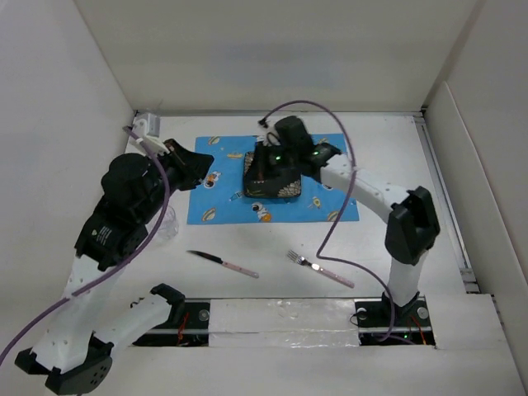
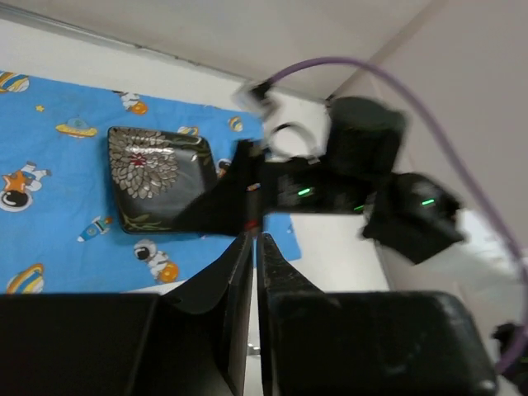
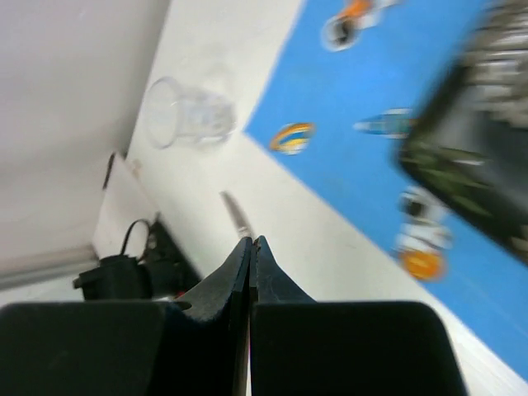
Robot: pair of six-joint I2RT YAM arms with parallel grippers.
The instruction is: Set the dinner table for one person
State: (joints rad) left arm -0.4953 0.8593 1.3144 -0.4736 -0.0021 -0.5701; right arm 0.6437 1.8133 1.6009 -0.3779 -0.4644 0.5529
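Your white worktop lies beneath both arms. The left tool, fingers pressed together and empty, hangs over the blue mat's far left corner. The right tool, likewise closed, hangs above the black plate. Knife and fork lie nearer.

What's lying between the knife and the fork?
Nothing: between the knife and the fork there is only bare white table, seen from the top camera.
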